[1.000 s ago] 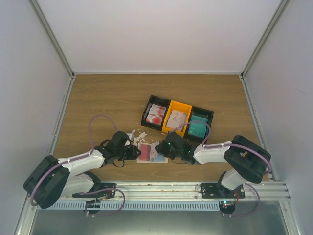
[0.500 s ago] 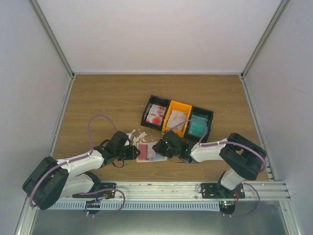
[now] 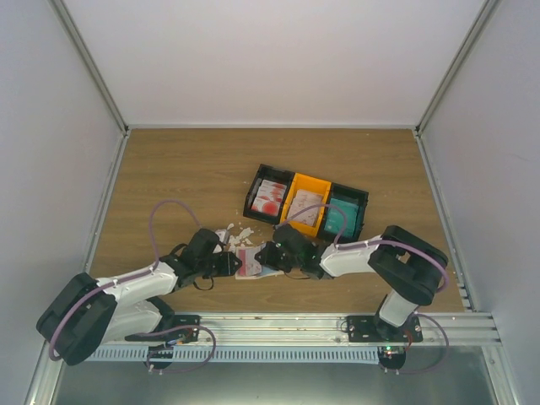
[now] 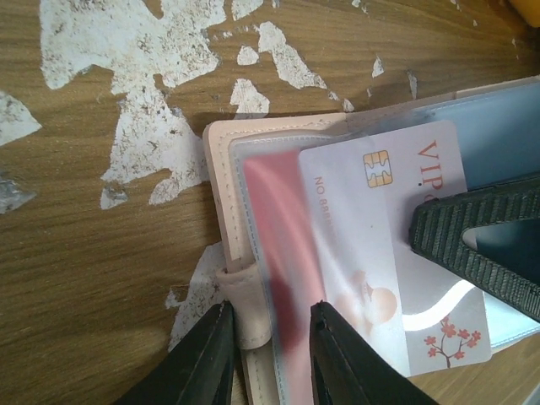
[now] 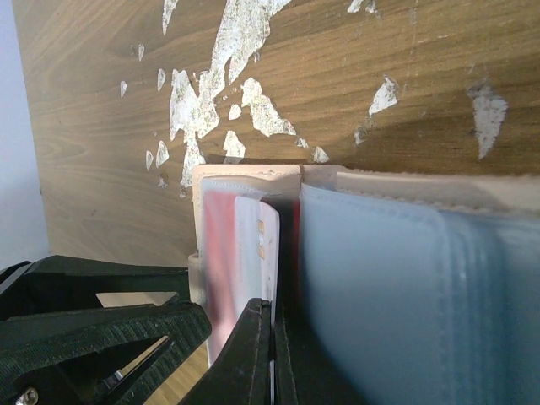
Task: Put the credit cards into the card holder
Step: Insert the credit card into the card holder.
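The card holder (image 3: pixel 250 261) lies open on the wood, its beige edge (image 4: pixel 221 169) and clear sleeves showing, one with a red card inside. My left gripper (image 4: pixel 268 337) (image 3: pixel 229 264) is partly open around the holder's left edge, its small tab between the fingers. My right gripper (image 5: pixel 272 337) (image 3: pixel 266 256) is shut on a white credit card (image 4: pixel 371 253) marked VIP. That card lies partly over the left sleeve, its thin edge (image 5: pixel 263 253) beside the red one. One right finger (image 4: pixel 472 245) rests on the card. More credit cards sit in the tray.
A black-and-orange three-bin tray (image 3: pixel 291 179) stands just behind the holder, holding red-blotched (image 3: pixel 270 196), pale (image 3: pixel 305 202) and teal (image 3: pixel 340 219) cards. White flaky patches (image 3: pixel 236 232) mark the wood left of the holder. Grey walls enclose the table on three sides.
My right gripper has slid left with the white card, from over the holder's middle to over its left sleeve. The left gripper has stayed at the holder's edge.
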Motion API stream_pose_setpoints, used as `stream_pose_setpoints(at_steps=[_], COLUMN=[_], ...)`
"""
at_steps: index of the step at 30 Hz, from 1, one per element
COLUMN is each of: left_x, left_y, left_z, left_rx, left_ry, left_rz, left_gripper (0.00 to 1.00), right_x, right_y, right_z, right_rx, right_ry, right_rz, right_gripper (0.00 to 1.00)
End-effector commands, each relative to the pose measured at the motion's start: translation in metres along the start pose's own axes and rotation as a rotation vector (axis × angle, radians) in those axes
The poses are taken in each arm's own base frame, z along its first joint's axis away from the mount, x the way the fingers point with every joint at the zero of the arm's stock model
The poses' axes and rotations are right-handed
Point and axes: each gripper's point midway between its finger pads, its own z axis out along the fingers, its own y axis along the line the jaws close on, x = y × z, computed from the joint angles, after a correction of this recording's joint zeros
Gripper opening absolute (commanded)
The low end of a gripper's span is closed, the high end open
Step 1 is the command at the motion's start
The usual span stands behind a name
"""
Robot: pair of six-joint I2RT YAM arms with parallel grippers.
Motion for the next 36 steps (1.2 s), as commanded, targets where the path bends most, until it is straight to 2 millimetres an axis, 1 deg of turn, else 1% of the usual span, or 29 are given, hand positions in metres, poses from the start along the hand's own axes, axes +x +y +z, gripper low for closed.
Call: stream_pose_setpoints(at_steps=[1,4,7,12,15,18,21,24,27,29,34,36], left_x=[0.037,0.039,0.041,0.044,0.044,0.044,0.043,0.038,0.034,0.030,0.028,0.030], left_y=[0.029,0.028,0.029,0.027,0.026,0.025,0.022,0.014,0.006,0.002,0.000,-0.001], left_z=[0.003,0.003,0.003,0.006,0.006,0.005,0.003,0.001,-0.002,-0.004,-0.008,-0.007], left_rx=[-0.091,-0.085,-0.090,-0.071,-0.066,-0.061,-0.049,-0.027,0.002,0.011,0.006,0.017], left_ry=[0.111,0.119,0.128,0.146,0.155,0.151,0.145,0.140,0.134,0.129,0.121,0.131], left_rz=[-0.031,-0.032,-0.034,-0.028,-0.029,-0.033,-0.026,-0.009,0.011,0.020,0.030,0.031], left_gripper=[0.30,0.31,0.31,0.30,0.30,0.30,0.30,0.30,0.33,0.35,0.38,0.38], right_x=[0.032,0.031,0.029,0.034,0.033,0.026,0.022,0.020,0.018,0.018,0.020,0.020], right_y=[-0.028,-0.035,-0.038,-0.031,-0.022,-0.019,-0.027,-0.027,-0.021,-0.017,-0.019,-0.016], right_z=[0.009,0.009,0.009,0.018,0.021,0.015,0.003,-0.009,-0.014,-0.013,-0.008,-0.008], right_rx=[0.101,0.119,0.116,0.101,0.113,0.158,0.240,0.272,0.278,0.283,0.378,0.384], right_ry=[0.127,0.133,0.141,0.200,0.214,0.189,0.163,0.141,0.130,0.139,0.149,0.144], right_rz=[-0.020,-0.013,-0.016,-0.088,-0.137,-0.164,-0.172,-0.189,-0.210,-0.224,-0.264,-0.275], right_gripper=[0.01,0.04,0.07,0.13,0.18,0.27,0.37,0.44,0.46,0.45,0.46,0.48])
